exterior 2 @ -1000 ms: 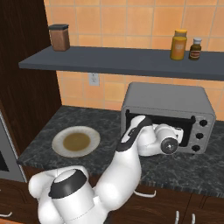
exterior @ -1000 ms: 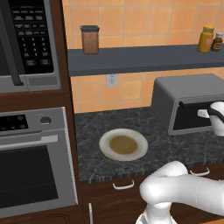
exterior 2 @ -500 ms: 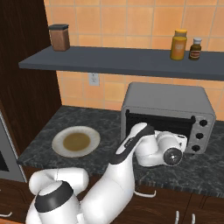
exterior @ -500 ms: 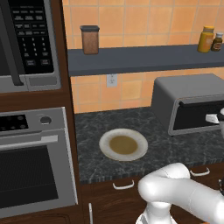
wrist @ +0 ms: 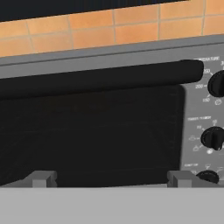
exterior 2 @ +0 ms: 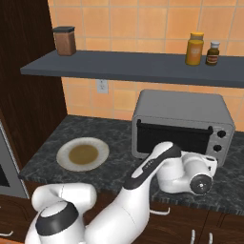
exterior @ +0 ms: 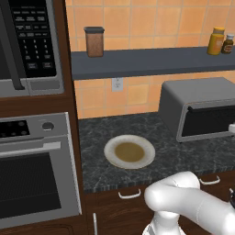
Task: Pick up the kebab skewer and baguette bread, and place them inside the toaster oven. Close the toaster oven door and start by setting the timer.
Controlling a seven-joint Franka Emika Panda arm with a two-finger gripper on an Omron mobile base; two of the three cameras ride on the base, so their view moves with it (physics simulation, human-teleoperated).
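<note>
On the dark counter (exterior: 92, 137), against the far tiled wall, now showing the toaster oven (exterior 2: 181, 107) fully buttoned up. Reaching low across the near edge with the white arm (exterior 2: 147, 167), and sliding the hand rightward along the oven's front compared with a second ago, when it was hanging before the middle of the glass. Leaving the toaster oven door (exterior 2: 174, 138) standing upright and shut, apart from the hand, with its dark handle (wrist: 100, 78) running along the top edge. Offering no sight of the kebab skewer or the baguette bread: the plate (exterior 2: 64, 162), well to the left of the oven, is carrying nothing but a brown smear, and the glass is too dark to tell what is lying on the rack behind it, so probably both already loaded inside. Keeping the gripper (wrist: 110, 180) spread as wide as it goes, gripping nothing, facing the lower part of the door from close in. Bringing the control knobs (wrist: 213, 138) at the right end of the panel into the hand view's edge. Pointing, by the look of it, to the final step: shifting a little further right and closing on the timer knob, though which knob that is cannot be read from here.
</note>
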